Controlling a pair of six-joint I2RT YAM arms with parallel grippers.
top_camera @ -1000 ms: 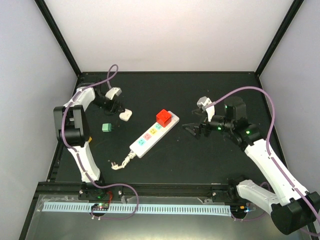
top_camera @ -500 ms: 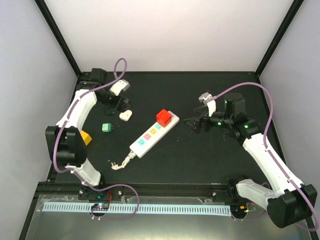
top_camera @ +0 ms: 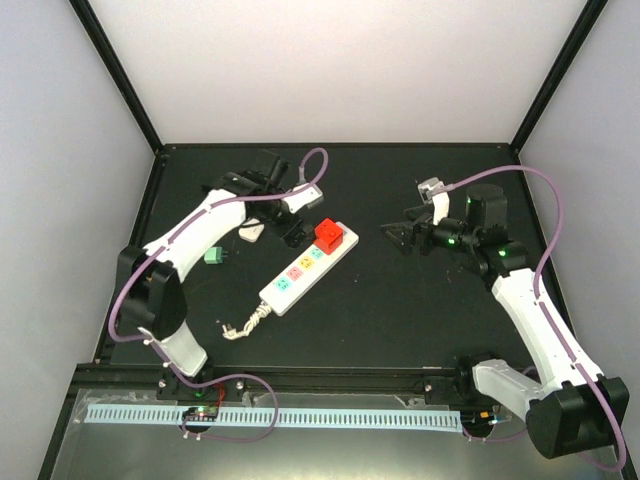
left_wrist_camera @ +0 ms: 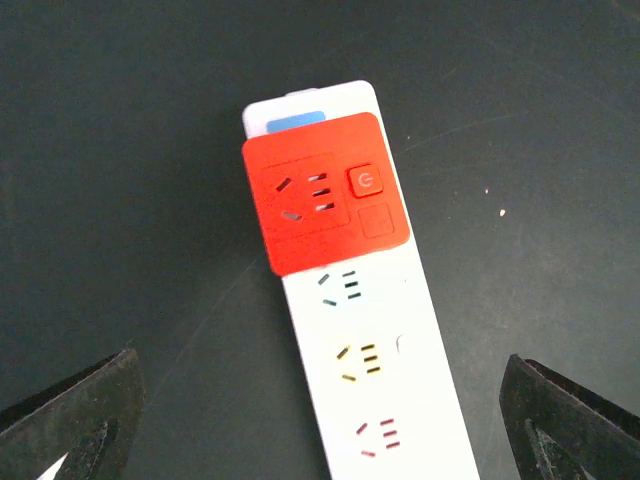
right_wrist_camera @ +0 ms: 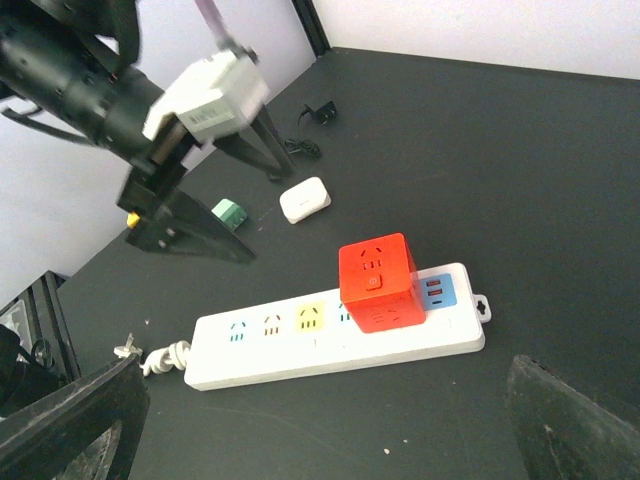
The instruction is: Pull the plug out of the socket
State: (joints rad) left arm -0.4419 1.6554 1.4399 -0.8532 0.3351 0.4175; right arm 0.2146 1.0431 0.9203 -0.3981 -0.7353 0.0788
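Observation:
The socket is a long white power strip [top_camera: 300, 272] lying diagonally mid-table, with coloured outlet faces and a short cord stub [top_camera: 240, 325]. A red cube plug [top_camera: 327, 235] sits plugged in near its far end. My left gripper [top_camera: 296, 232] is open, just left of the red plug and above it. In the left wrist view the plug [left_wrist_camera: 325, 205] and strip [left_wrist_camera: 375, 390] lie between the spread fingers [left_wrist_camera: 70, 420]. My right gripper [top_camera: 392, 236] is open and empty, a short way right of the strip's far end. The right wrist view shows the plug [right_wrist_camera: 378, 283] on the strip [right_wrist_camera: 330, 350].
A white adapter [top_camera: 252, 232] and a green plug [top_camera: 213, 255] lie left of the strip; both also show in the right wrist view, the adapter [right_wrist_camera: 305, 198] and the green plug [right_wrist_camera: 230, 213]. A small black item [right_wrist_camera: 322, 112] lies near the back wall.
My left arm has swung from the back left corner rightward to the red plug. My right gripper has drawn back slightly to the right and stays open.

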